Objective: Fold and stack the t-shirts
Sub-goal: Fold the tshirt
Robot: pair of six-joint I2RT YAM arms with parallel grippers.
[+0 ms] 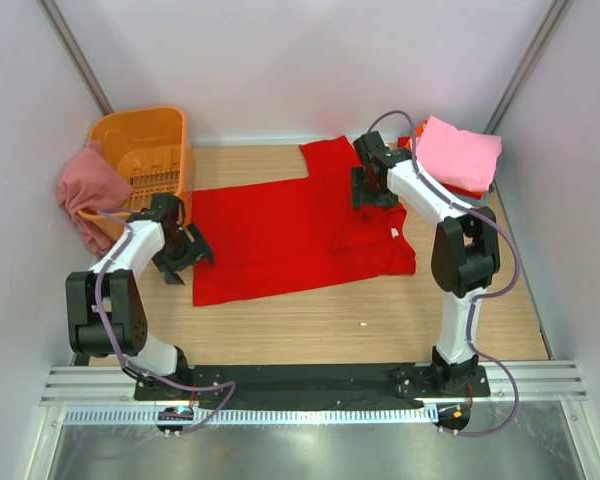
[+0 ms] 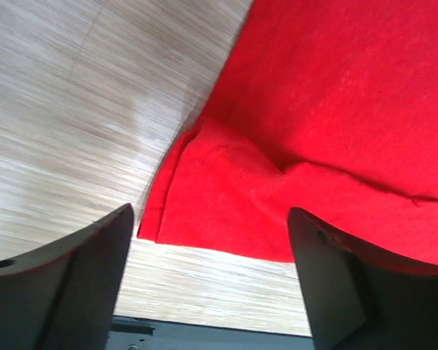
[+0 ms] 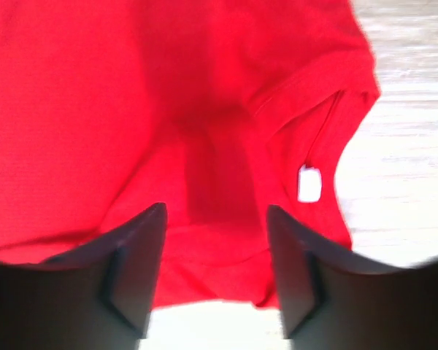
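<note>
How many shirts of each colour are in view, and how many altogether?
Red shirts: 2
Pink shirt: 1
Orange shirt, edge showing under the pink one: 1
Dusty rose shirt: 1
Grey-blue shirt, edge showing under the pink one: 1
Total: 6

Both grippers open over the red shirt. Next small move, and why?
Probably lower both and close. The left gripper hangs open over a rumpled edge of the red shirt, the right gripper open over cloth near the white tag. Neither holds anything, and the shirt lies spread out, not yet folded.
</note>
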